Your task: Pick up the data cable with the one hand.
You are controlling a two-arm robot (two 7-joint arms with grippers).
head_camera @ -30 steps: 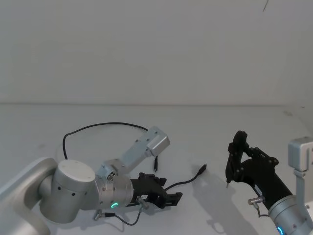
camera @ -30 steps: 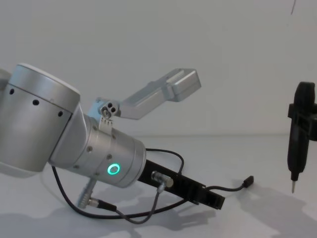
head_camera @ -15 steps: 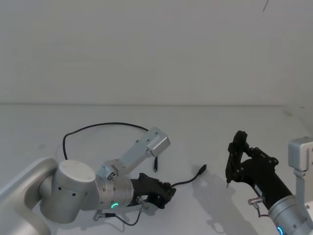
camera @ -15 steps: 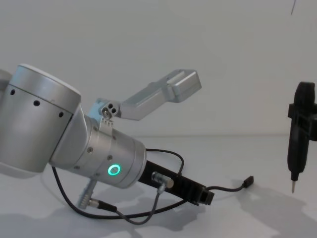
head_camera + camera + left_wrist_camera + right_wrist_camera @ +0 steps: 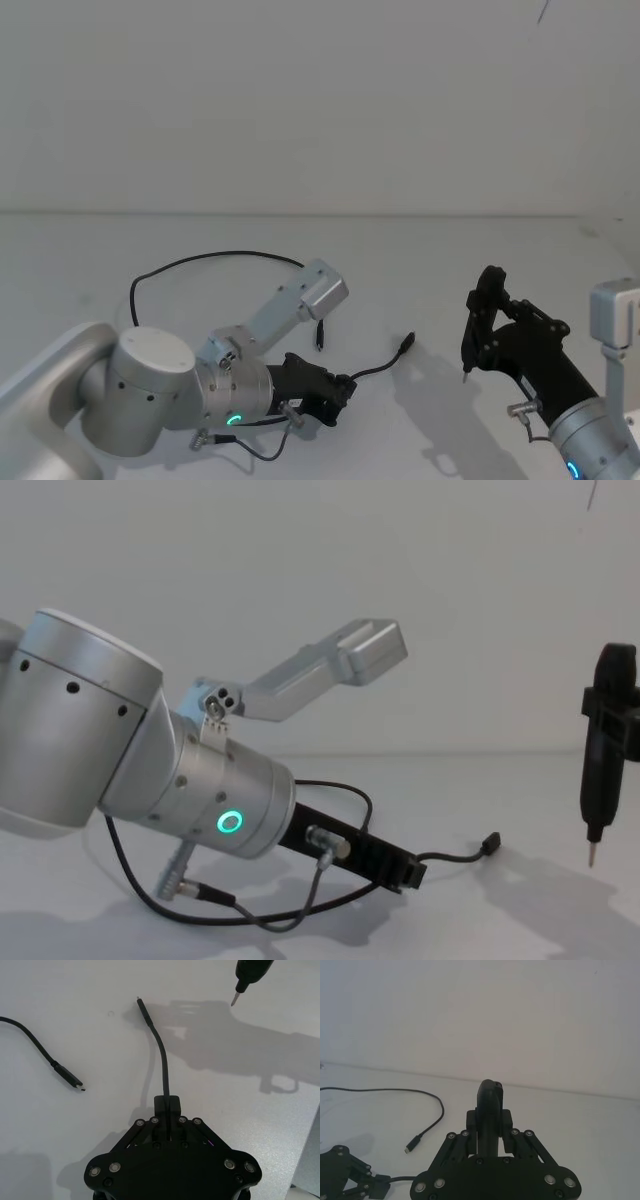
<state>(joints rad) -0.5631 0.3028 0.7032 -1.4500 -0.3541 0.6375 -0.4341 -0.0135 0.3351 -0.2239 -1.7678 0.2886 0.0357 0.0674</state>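
The data cable (image 5: 200, 256) is a thin black cord looping across the white table, with one plug (image 5: 320, 335) lying beside the arm. My left gripper (image 5: 340, 388) is shut on the cable near its other end. In the left wrist view the cord rises from between the closed fingers (image 5: 166, 1105) to its free plug (image 5: 142, 1007). In the chest view the gripper (image 5: 410, 872) sits low over the table, and the short free end (image 5: 455, 858) arches out to the plug (image 5: 490, 842). My right gripper (image 5: 485, 320) stands at the right, shut on a slim upright black tool (image 5: 600, 770).
A short grey lead with silver plugs (image 5: 320, 842) hangs from the left wrist. A silver camera bracket (image 5: 305, 295) juts out over the cable. The tool's pale tip (image 5: 235, 997) hovers just beyond the free plug. The table edge runs along the back wall.
The left gripper's fingers have gone from open to shut on the cable. The free plug has shifted slightly toward the gripper. The right arm has not moved.
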